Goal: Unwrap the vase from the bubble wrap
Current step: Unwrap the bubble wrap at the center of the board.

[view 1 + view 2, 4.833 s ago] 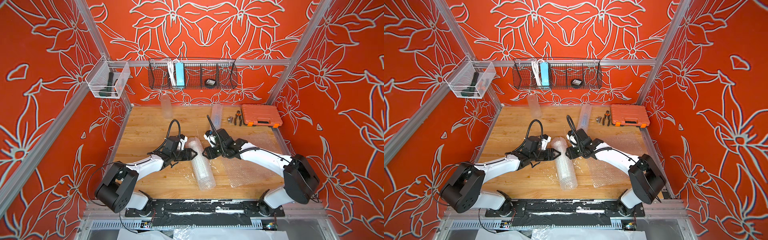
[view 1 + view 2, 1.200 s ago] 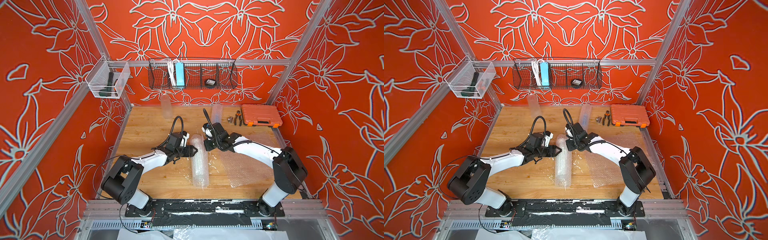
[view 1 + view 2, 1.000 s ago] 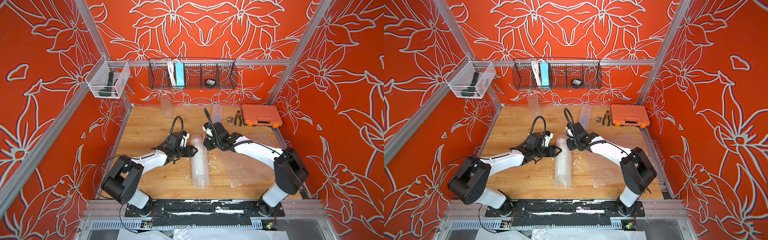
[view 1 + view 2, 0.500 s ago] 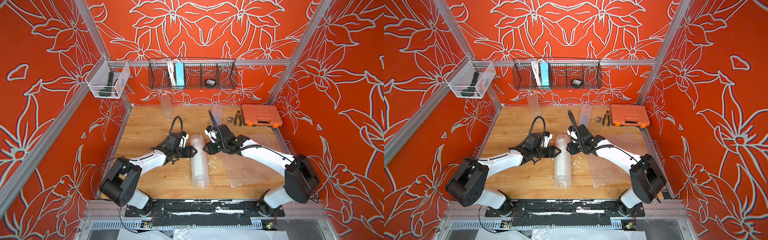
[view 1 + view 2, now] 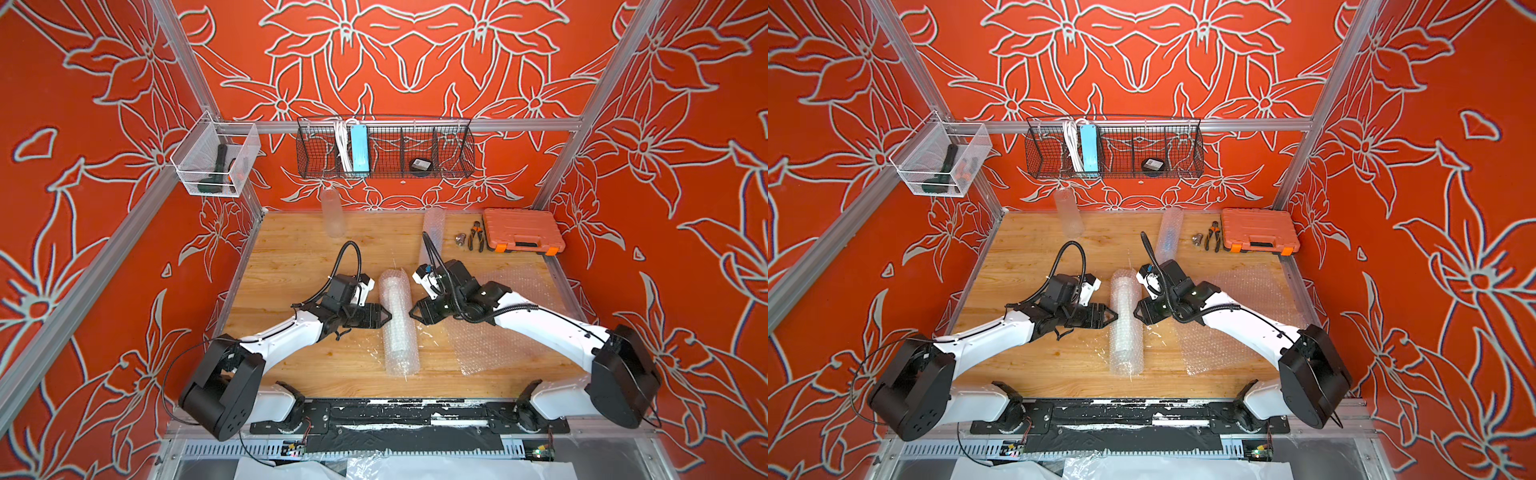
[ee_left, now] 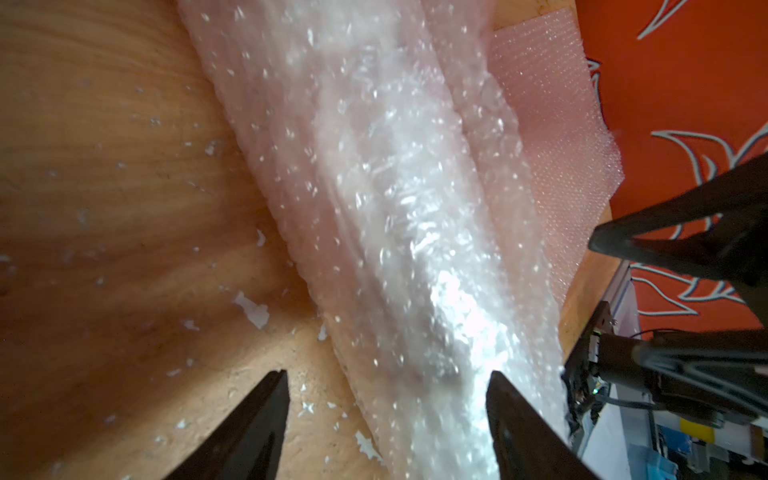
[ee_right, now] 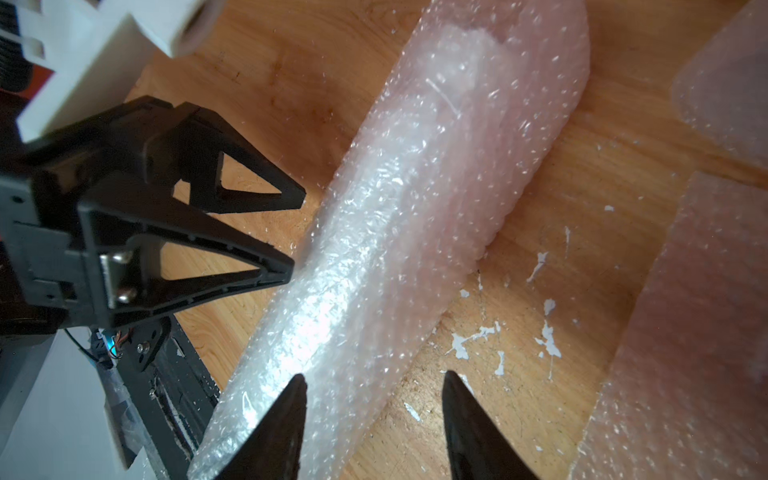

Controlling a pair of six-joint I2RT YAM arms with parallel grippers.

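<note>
An orange tool case [image 5: 521, 230] sits at the wooden table's [image 5: 291, 257] two o'clock, pliers [image 5: 476, 236] just at its nine o'clock, a black wire basket [image 5: 449, 153] holding a blue power strip [image 5: 358, 147] at twelve, a mesh bin [image 5: 245, 166] at ten.

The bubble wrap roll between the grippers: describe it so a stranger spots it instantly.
On the wooden table, find where the left gripper and right gripper face each other. The bubble wrap roll lies between them, running front to back. The other roll sits far back; the sheet alongside is flat.
</note>
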